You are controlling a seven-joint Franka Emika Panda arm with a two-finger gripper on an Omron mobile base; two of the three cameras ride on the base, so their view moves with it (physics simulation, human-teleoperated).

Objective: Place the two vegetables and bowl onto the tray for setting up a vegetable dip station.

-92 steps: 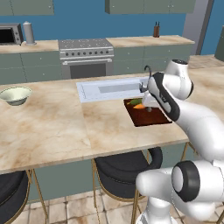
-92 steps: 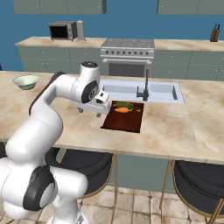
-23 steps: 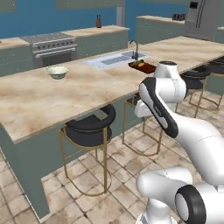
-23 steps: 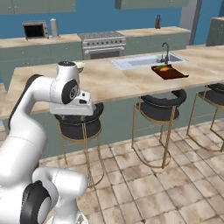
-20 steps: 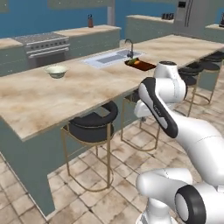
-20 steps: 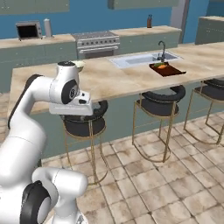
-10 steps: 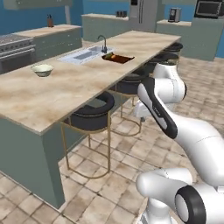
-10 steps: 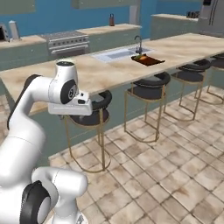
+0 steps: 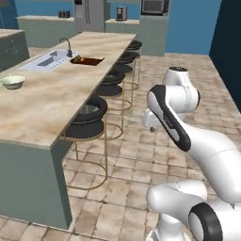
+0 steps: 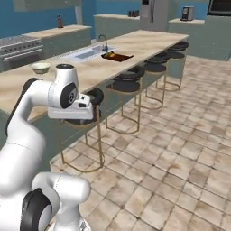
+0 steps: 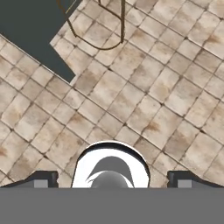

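Observation:
The pale bowl (image 9: 13,82) (image 10: 40,67) stands on the island counter's near stretch, far from the dark reddish tray (image 9: 89,61) (image 10: 118,57) that lies beside the sink. An orange vegetable (image 9: 81,60) (image 10: 109,55) rests on the tray; anything else on it is too small to tell. My gripper (image 9: 149,126) (image 10: 76,118) (image 11: 112,179) hangs off the counter over the tiled floor, pointing down. Its fingertips (image 11: 41,178) stand wide apart, open, with nothing between them.
A row of black bar stools (image 9: 89,115) (image 10: 126,74) lines the island's side (image 9: 33,188). The sink (image 9: 49,60) (image 10: 88,54) lies just left of the tray. Tiled floor (image 10: 180,158) spreads to the right. Counters and a fridge (image 9: 89,14) stand at the back.
The whole picture has shifted: the base has moved, so the island now runs away along the left. The arm keeps its pose and the gripper stays open.

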